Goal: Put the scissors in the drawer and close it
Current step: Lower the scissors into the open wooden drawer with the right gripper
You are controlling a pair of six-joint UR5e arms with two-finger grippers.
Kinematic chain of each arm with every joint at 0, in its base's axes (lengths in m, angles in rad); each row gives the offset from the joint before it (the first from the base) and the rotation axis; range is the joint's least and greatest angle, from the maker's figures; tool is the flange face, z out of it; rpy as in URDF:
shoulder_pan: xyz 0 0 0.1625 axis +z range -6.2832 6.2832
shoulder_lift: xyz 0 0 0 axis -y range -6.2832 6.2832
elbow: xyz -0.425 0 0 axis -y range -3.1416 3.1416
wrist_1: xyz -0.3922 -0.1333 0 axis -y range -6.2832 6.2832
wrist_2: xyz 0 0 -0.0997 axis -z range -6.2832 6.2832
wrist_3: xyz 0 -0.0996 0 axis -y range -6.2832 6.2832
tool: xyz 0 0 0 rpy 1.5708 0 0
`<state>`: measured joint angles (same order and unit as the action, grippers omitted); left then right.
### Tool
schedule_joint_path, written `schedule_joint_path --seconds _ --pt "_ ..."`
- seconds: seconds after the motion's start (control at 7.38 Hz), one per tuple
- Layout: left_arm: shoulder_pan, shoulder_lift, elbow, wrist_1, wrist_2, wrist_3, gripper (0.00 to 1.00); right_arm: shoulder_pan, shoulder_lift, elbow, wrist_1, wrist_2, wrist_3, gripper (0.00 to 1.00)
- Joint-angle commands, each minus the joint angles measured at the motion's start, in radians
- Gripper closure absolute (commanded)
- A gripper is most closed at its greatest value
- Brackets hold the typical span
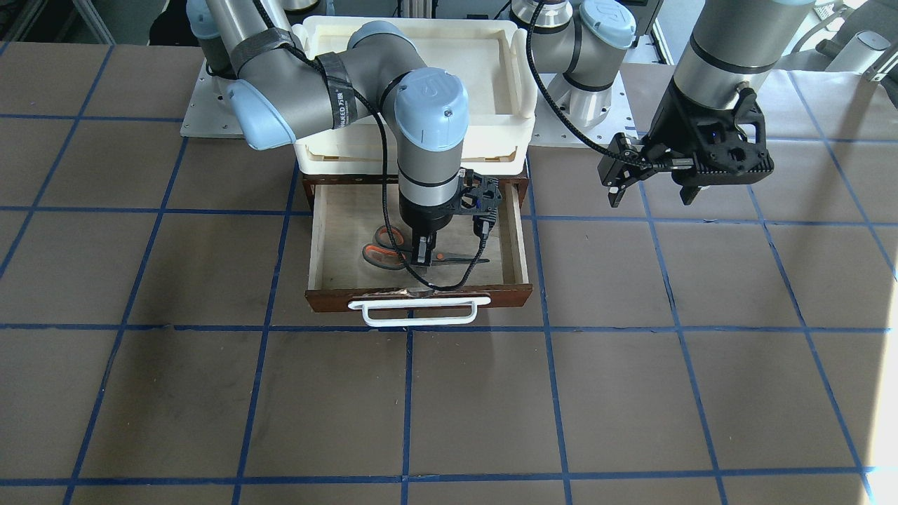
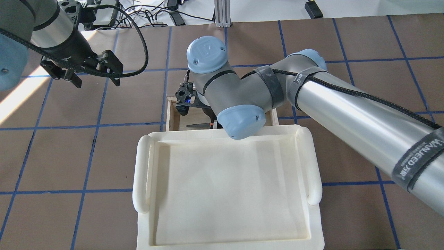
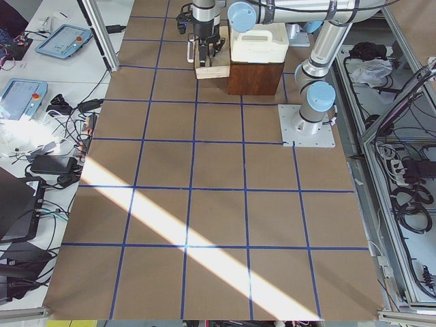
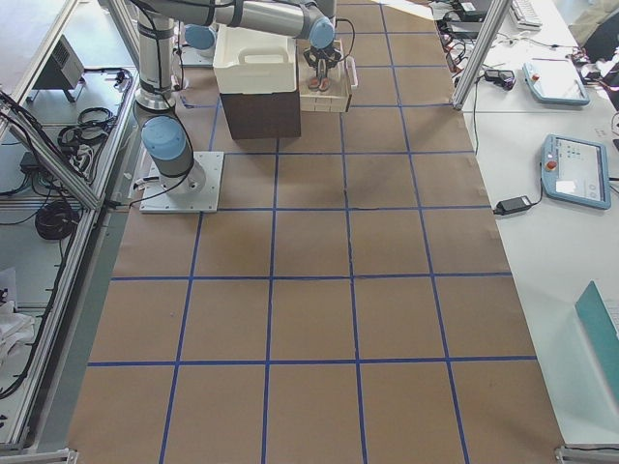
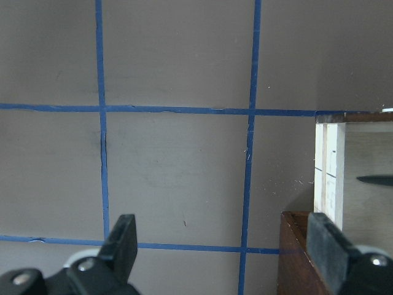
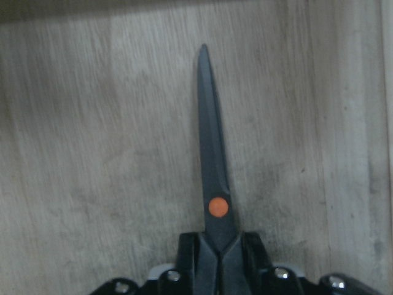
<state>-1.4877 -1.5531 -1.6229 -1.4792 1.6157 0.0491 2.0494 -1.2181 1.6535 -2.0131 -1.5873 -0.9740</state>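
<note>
The drawer (image 1: 337, 231) stands pulled open under the cabinet, with its dark front and white bar handle (image 1: 421, 312) toward the operators' side. The scissors (image 1: 382, 247) lie inside it, grey and orange handles toward the view's left and dark blades (image 6: 212, 160) flat over the plywood floor. My right gripper (image 1: 421, 257) reaches down into the drawer and is shut on the scissors just behind the orange pivot, as the right wrist view (image 6: 218, 246) shows. My left gripper (image 1: 652, 193) hangs open and empty above the table beside the drawer. Its wrist view (image 5: 224, 246) shows the drawer's side wall (image 5: 328, 172).
A cream-white plastic tray (image 2: 145, 173) sits on top of the dark brown cabinet (image 5: 301, 258) and hides most of the drawer from overhead. The right wrist's black cable (image 1: 456, 284) loops down into the drawer. The table (image 1: 210, 393) is brown with blue grid lines.
</note>
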Motion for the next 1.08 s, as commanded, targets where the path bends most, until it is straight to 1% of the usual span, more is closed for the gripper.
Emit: schedule_joint_path --seconds 0.0,0.14,0.27,0.41,0.54,0.68,0.81,0.95 --pt "0.000 -0.002 0.000 -0.001 0.000 0.000 0.00 0.000 0.000 0.000 0.004 0.001 0.011 0.34" --pt "0.000 -0.001 -0.002 -0.001 0.000 0.000 0.00 0.000 0.000 0.000 0.002 0.006 0.018 0.03" --pt "0.000 -0.002 0.000 -0.001 0.000 0.002 0.00 0.000 -0.001 -0.001 0.002 0.004 0.020 0.00" --pt "0.000 -0.004 -0.002 0.000 0.000 0.000 0.00 0.000 -0.009 -0.012 0.002 0.003 0.018 0.00" --pt "0.001 -0.004 0.000 0.007 0.000 0.002 0.00 -0.005 -0.012 -0.041 0.004 0.006 0.020 0.00" --pt "0.003 -0.013 0.000 0.010 0.000 0.000 0.00 -0.006 -0.014 -0.101 0.022 0.030 0.020 0.00" --pt "0.004 -0.004 0.002 0.010 0.000 0.000 0.00 -0.017 -0.026 -0.136 0.057 0.032 0.020 0.00" --pt "0.004 -0.007 0.002 0.011 -0.002 0.000 0.00 -0.059 -0.055 -0.135 0.098 0.027 0.020 0.00"
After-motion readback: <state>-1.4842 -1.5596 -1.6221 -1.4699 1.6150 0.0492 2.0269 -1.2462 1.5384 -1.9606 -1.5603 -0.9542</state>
